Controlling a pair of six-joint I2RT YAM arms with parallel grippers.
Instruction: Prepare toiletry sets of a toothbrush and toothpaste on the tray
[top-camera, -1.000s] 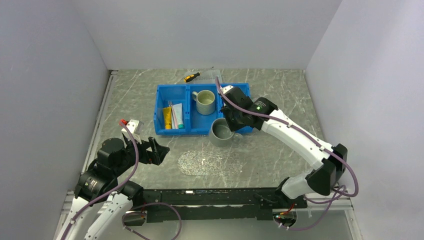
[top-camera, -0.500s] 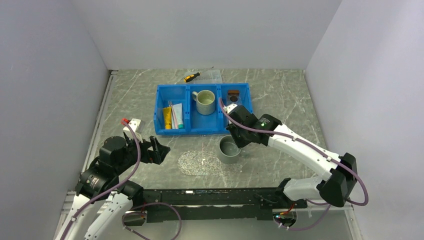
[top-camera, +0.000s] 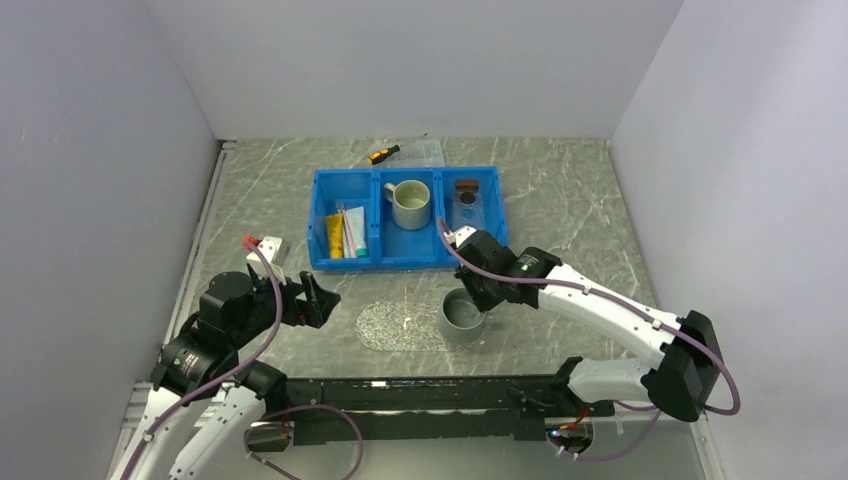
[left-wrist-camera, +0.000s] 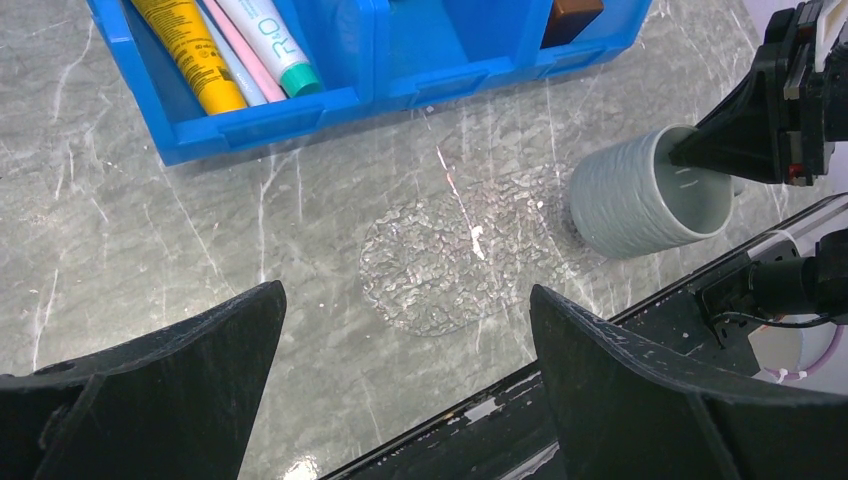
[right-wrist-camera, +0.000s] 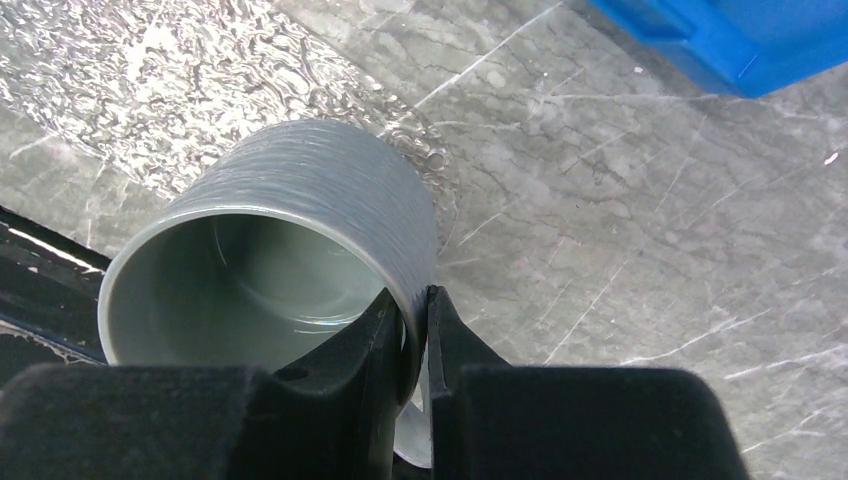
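Two fingers of the right gripper (right-wrist-camera: 412, 310) are pressed together on the rim of a grey mug (right-wrist-camera: 280, 250), one inside the wall and one outside. The mug is held tilted, over the right end of a clear textured mat (top-camera: 400, 325); whether its base touches the table cannot be told. Behind the wrist, the right forearm is stretched leftward from an elbow bent near the table's right side. The left gripper (left-wrist-camera: 402, 295) is held spread wide above the table, with nothing between its fingers, and its arm is folded close to its base.

The toothpaste (left-wrist-camera: 265, 35) and the toothbrush (left-wrist-camera: 235, 50) are seen lying side by side with a yellow tube (left-wrist-camera: 190, 50) in the left compartment of the blue bin (top-camera: 322, 215). A clear container and a brown object are found in the right compartment, and a cream mug (top-camera: 410, 203) in the middle one.
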